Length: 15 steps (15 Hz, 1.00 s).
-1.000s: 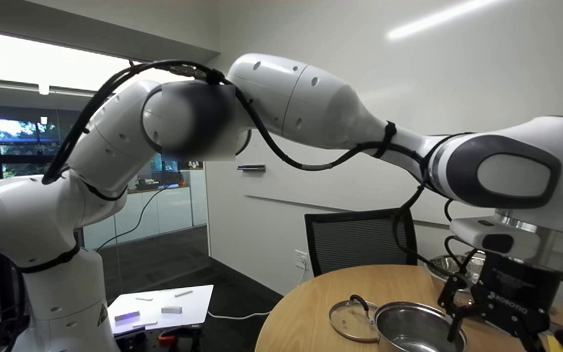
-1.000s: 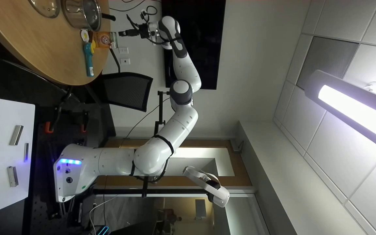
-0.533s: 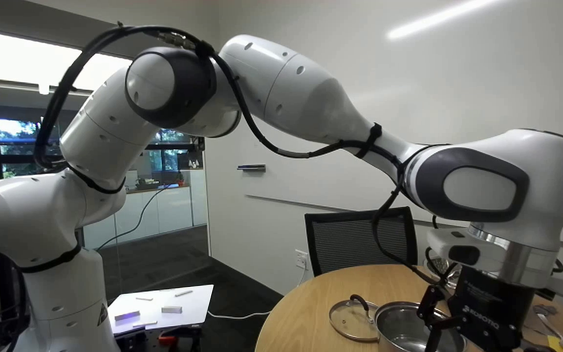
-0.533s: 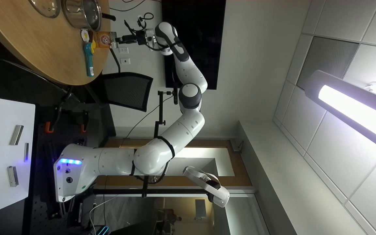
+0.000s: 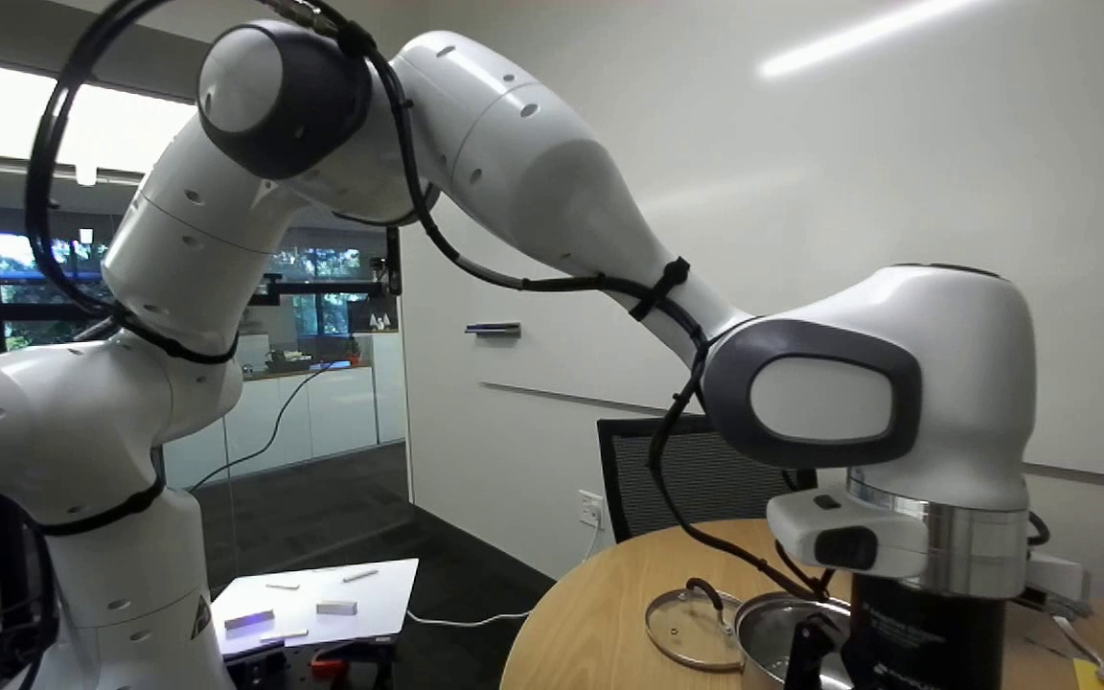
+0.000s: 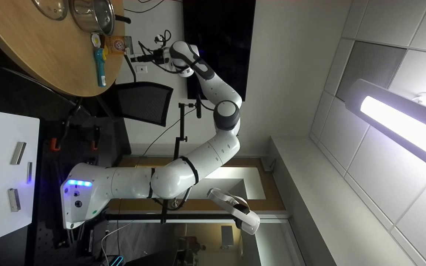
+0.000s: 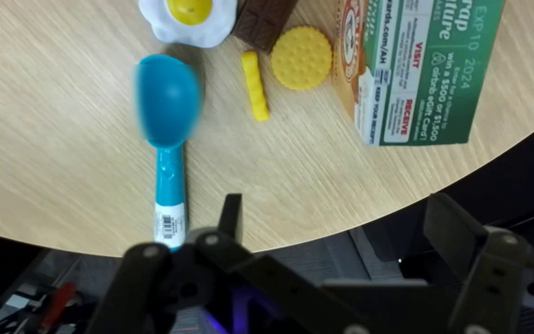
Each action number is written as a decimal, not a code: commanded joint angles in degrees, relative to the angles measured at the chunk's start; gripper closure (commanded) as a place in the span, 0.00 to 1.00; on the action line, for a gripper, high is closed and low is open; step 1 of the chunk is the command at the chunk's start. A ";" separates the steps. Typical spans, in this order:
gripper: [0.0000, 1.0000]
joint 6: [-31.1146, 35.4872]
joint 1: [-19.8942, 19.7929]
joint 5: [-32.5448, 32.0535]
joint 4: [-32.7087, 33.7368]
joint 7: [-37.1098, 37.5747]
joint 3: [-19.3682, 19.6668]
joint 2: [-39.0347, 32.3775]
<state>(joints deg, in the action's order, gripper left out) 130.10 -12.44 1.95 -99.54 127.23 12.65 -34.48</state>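
Observation:
My gripper (image 7: pixel 334 198) stands open in the wrist view, nothing between its fingers, above the edge of the round table. Nearest to its left finger lies a blue scoop (image 7: pixel 170 174) with a white label on its handle. Beyond are a yellow stick (image 7: pixel 255 86), a round yellow cookie (image 7: pixel 301 58), a brown chocolate piece (image 7: pixel 263 21) and a toy fried egg (image 7: pixel 193 28). An orange and green box (image 7: pixel 427 74) stands on the right. In an exterior view the gripper (image 6: pixel 134 59) hangs apart from the table; its fingertips are cut off in the other exterior picture.
A steel pot (image 5: pixel 768 632) stands on the table (image 5: pixel 600 613) beside a glass lid (image 5: pixel 686 632) with a dark handle. A black mesh chair (image 6: pixel 144 101) is close to the table's edge. A spoon (image 5: pixel 1084 647) lies near a yellow item at the right.
The arm has drawn back towards its base, its elbow rising. The gripper has moved left and lower in the upright exterior view, away from the pot and box, and has stayed open.

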 commanded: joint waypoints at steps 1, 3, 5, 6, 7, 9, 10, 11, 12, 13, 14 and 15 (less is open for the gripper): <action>0.00 11.05 0.64 1.06 -13.86 -10.48 -0.79 8.12; 0.00 14.13 0.37 2.66 -16.72 -16.90 -1.66 9.26; 0.00 14.29 0.50 4.13 -18.33 -21.79 -1.92 10.26; 0.00 13.47 0.78 4.32 -18.23 -23.28 -1.63 10.31; 0.00 12.56 1.09 4.34 -18.20 -24.27 -1.25 10.48; 0.00 11.17 1.77 3.58 -17.28 -25.24 -0.37 10.37; 0.00 10.03 2.63 2.46 -16.46 -24.01 0.67 10.06; 0.00 9.07 3.06 2.17 -15.90 -23.79 1.09 10.17; 0.00 11.57 2.65 3.49 -15.59 -24.04 0.79 8.18; 0.00 11.11 2.93 3.31 -15.45 -23.97 1.10 8.27; 0.00 10.91 3.10 3.24 -15.38 -23.93 1.23 8.35; 0.00 10.83 3.22 3.21 -15.36 -23.91 1.30 8.38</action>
<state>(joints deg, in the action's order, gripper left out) 141.12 -10.10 4.49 -115.06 103.80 13.00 -25.95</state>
